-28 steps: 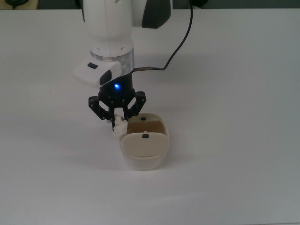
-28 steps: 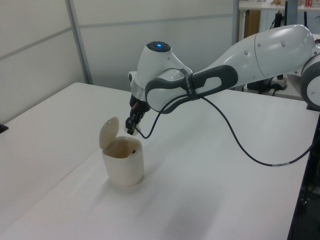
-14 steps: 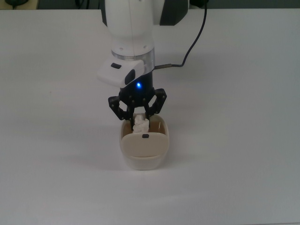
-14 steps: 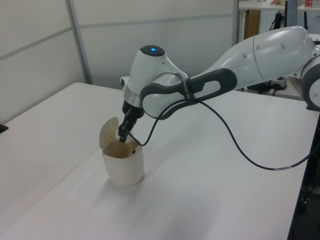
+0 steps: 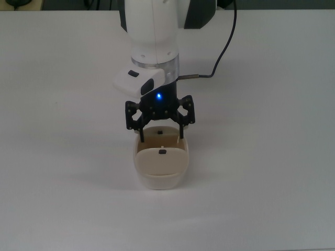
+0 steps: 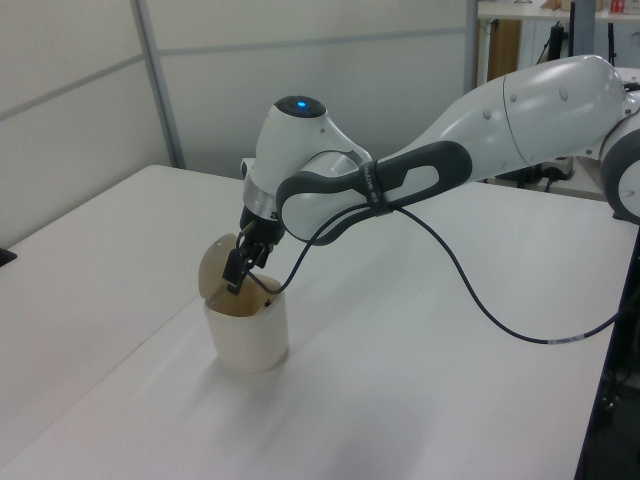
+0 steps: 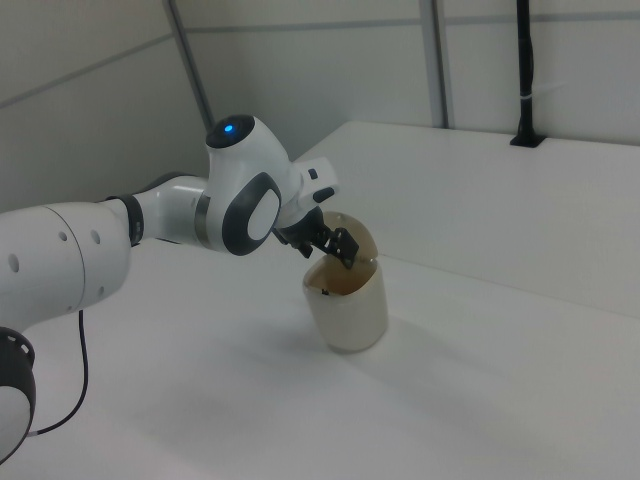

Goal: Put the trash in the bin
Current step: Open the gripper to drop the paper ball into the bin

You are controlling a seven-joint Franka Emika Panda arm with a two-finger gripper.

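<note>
The gripper hangs with its two black fingers spread wide apart, nothing between them, directly above the open mouth of the bin, the fingertips dipping to about rim height at the far side of the opening in the top view. In the left view the same gripper sits just inside the raised flap lid, which stands tilted up on the left view's left side of the bin; the right view shows the gripper poised over the rim of the bin as well. The trash is not to be seen in any view; only the tan inside and a small pale speck show through the opening in the top view, so it most likely lies down inside the bin, straight below the released claw, though the pictures do not show it resting there. That vertical line, claw above and bin mouth beneath, is what matters for the next move: the arm's way out is judged to be straight up, clear of the rim and the flap. Half a second ago the white lump was still pinched between the fingers just over the opening; a second ago the claw held it off to the top view's left of the bin, beside the rim. Since then the arm has swung over the mouth and the fingers have parted. The white table around the bin lies bare, with the arm's black cable trailing off behind.
</note>
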